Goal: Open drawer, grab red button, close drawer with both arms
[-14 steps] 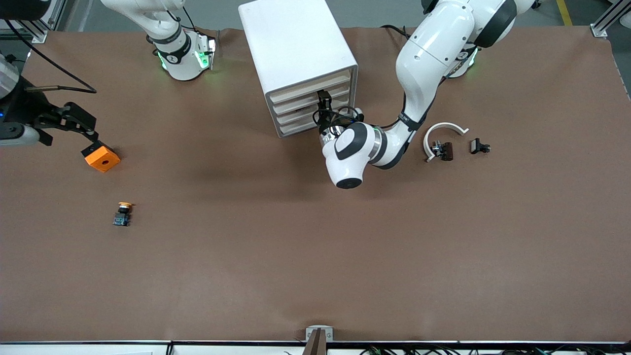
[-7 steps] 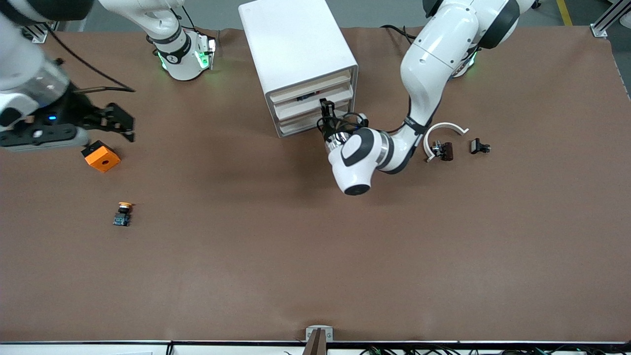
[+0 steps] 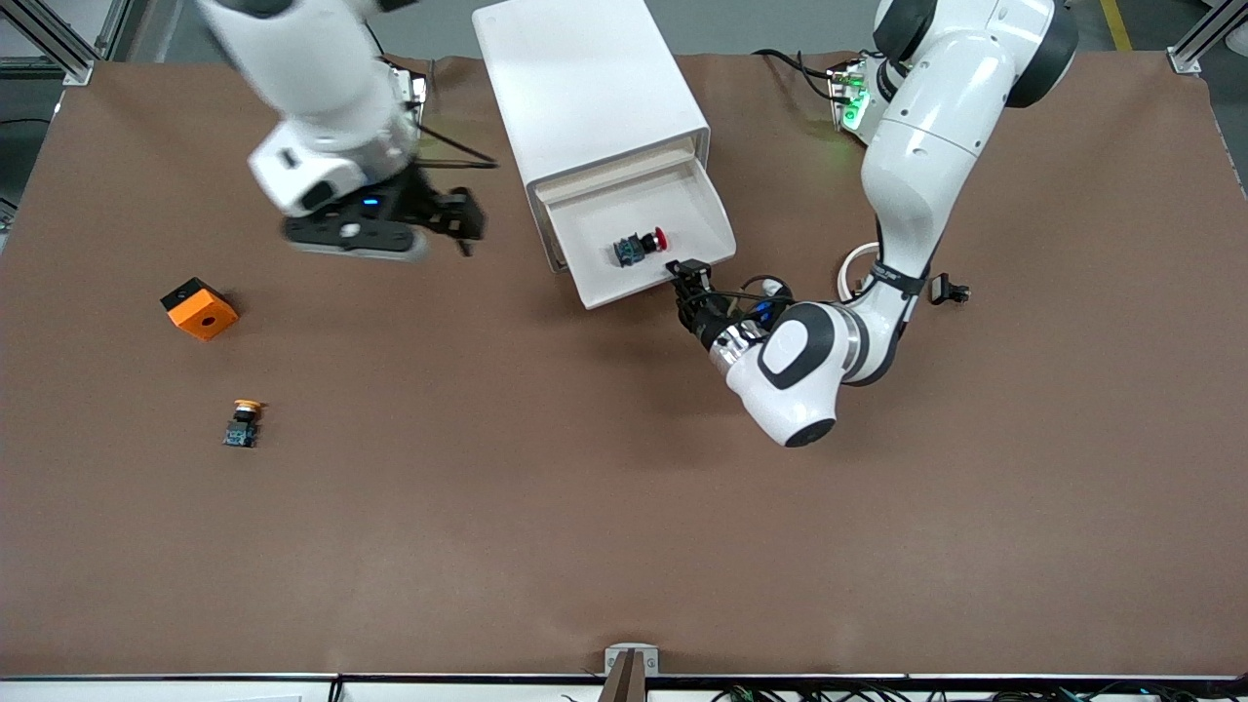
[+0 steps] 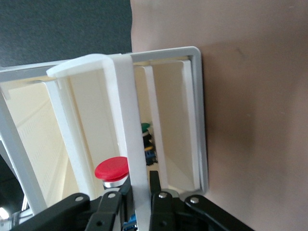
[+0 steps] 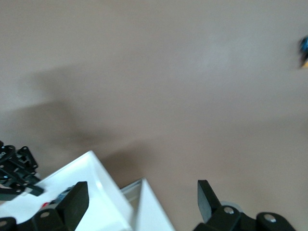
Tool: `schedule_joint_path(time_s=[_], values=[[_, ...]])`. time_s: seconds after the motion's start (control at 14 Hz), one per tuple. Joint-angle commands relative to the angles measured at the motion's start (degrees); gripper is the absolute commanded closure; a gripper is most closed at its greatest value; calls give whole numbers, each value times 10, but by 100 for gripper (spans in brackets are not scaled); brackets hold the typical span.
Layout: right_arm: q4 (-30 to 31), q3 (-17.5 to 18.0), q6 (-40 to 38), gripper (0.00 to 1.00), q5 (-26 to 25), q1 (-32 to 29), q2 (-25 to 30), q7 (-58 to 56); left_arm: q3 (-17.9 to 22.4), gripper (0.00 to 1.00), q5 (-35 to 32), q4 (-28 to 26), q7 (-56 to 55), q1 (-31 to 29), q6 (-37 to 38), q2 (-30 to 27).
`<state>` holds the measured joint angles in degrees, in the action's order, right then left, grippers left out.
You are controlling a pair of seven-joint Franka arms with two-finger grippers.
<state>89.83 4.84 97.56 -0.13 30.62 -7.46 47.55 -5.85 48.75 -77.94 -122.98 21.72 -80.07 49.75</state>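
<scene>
Shallow white tray-like drawer (image 3: pixel 673 210) pulled well out of white boxy cabinet (image 3: pixel 585 88) on brown counter (image 3: pixel 624 507). Small push-button with round red cap, black neck and bluish base (image 3: pixel 639 247) lying on its side inside drawer, near front wall. Left gripper (image 3: pixel 685 276) at drawer front; fingers (image 4: pixel 155 180) clamped narrow on thin white front wall, red cap just inside wall in left wrist view. Right gripper (image 3: pixel 466 216) up over bare counter beside cabinet, toward right arm's end; fingers (image 5: pixel 77 202) spread wide, holding nothing. Orange cube with a hole (image 3: pixel 199 308) and yellow-capped push-button (image 3: pixel 243 423) on counter toward right arm's end, button nearer front camera than cube
</scene>
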Motion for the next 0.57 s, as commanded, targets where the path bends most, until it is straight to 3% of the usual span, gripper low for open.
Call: schedule_joint_path(time_s=[0.0, 0.07, 0.14, 0.36, 0.5], values=[[-17, -8, 33, 0, 1, 57, -53, 156, 0, 83, 4, 20, 34, -4, -21, 10], [-20, -8, 52, 0, 2, 76, -69, 203, 0, 22, 4, 20, 38, -8, -21, 10], [-25, -8, 71, 0, 2, 89, -88, 247, 0, 0, 4, 21, 39, -14, -21, 8], [-35, -8, 108, 0, 0, 128, -141, 334, 0, 0, 0, 22, 59, -34, -20, -1], [-35, -8, 127, 0, -1, 145, -159, 386, 18, 0, -15, 58, 60, -41, -14, -8]])
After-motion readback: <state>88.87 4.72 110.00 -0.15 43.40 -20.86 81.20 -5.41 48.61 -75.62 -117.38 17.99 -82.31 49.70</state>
